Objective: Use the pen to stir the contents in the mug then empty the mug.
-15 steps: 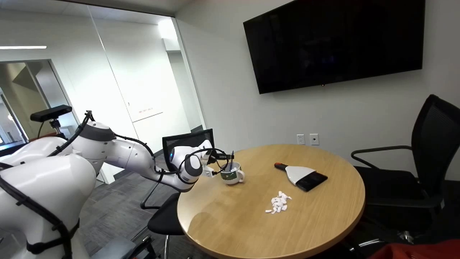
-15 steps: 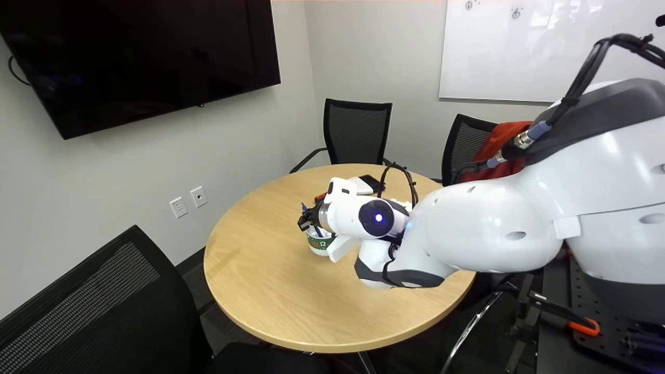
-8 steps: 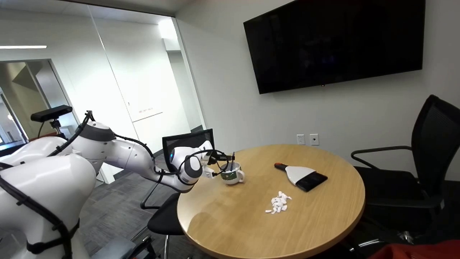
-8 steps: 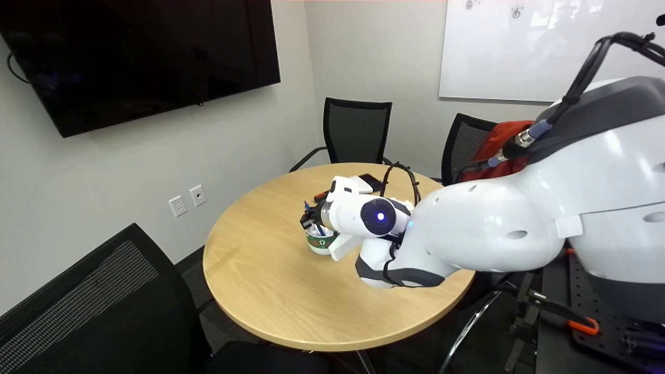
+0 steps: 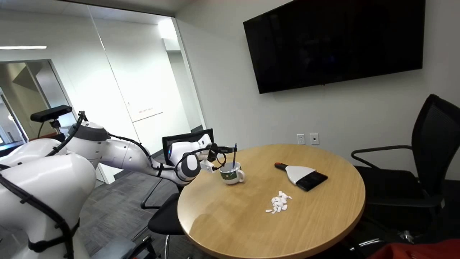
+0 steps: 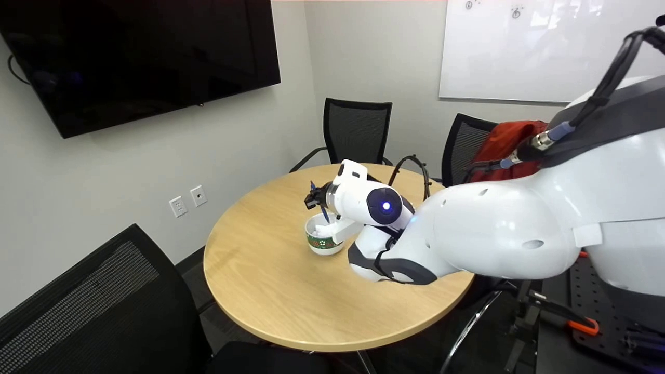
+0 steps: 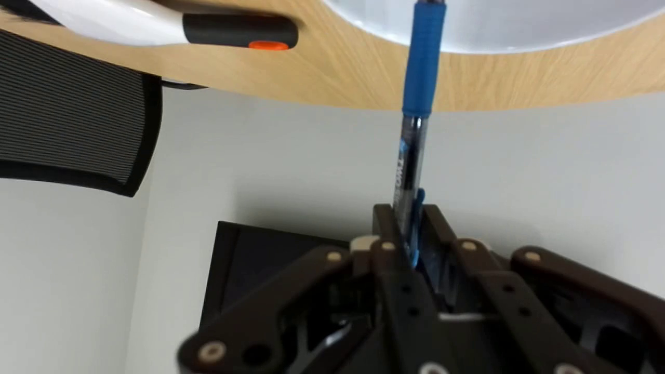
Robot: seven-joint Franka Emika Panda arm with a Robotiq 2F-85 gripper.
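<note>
My gripper (image 7: 407, 210) is shut on the pen (image 7: 423, 67), a blue and clear pen pointing away from the jaws. In an exterior view the gripper (image 5: 230, 149) holds the pen (image 5: 234, 157) nearly upright over the mug (image 5: 229, 176). The pen's lower end is at the mug's opening; I cannot tell if it is inside. The mug, white with a green band and a side handle, stands upright on the table, as in an exterior view (image 6: 324, 245). White contents (image 6: 319, 230) show inside it, partly hidden by the wrist. The mug's rim shows in the wrist view (image 7: 499, 39).
A separate pile of white bits (image 5: 279, 202) lies on the round table (image 5: 233, 223). A brush (image 5: 300, 174) with a black and orange handle lies behind it; its handle shows in the wrist view (image 7: 239, 29). Chairs (image 5: 431, 154) stand around the table.
My gripper has risen with the pen, lifting it from deep in the mug to around the rim. The mug has stayed in place.
</note>
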